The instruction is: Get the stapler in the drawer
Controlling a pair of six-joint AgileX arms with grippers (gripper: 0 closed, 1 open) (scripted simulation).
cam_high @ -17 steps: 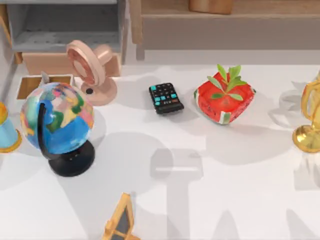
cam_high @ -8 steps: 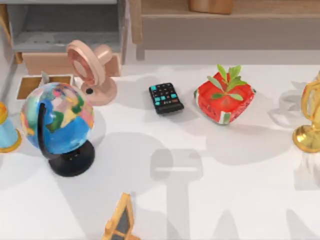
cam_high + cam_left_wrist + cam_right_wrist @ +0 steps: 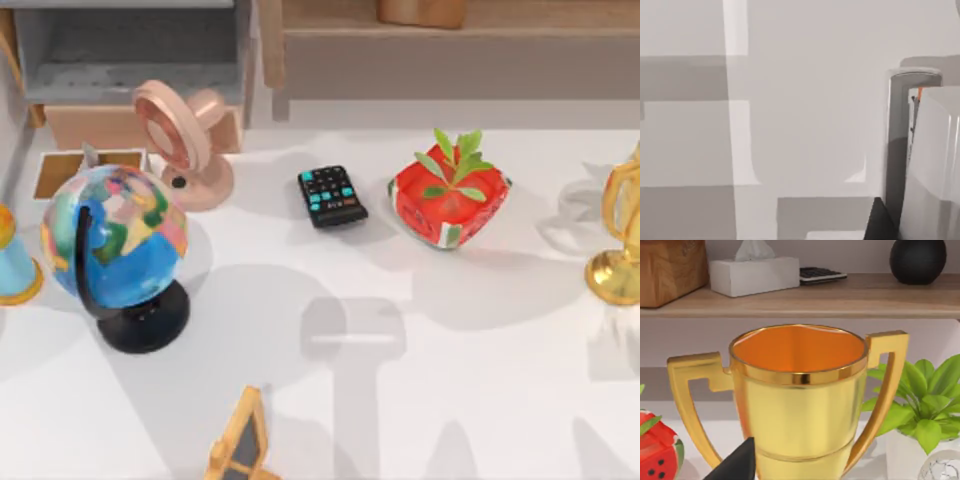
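Note:
A slim white streak of light lies flat near the table's middle, faint against the white top. The left wrist view has a glossy white body with a thin dark strip (image 3: 932, 160), apparently the stapler, close by. The drawer (image 3: 60, 172), grey inside with a pinkish wooden front, is in the grey unit at the back left. A dark part of my left gripper (image 3: 881, 221) reaches into the left wrist view beside the white body. A dark part of my right gripper (image 3: 736, 465) points at a gold trophy (image 3: 800, 400).
A black remote (image 3: 331, 196), a pink fan (image 3: 185, 140) and a red planter (image 3: 448, 198) stand across the back. The gold trophy (image 3: 620, 240) is at the right edge, and a yellow frame (image 3: 240, 440) at the front. A grey shelf unit (image 3: 130, 55) stands behind.

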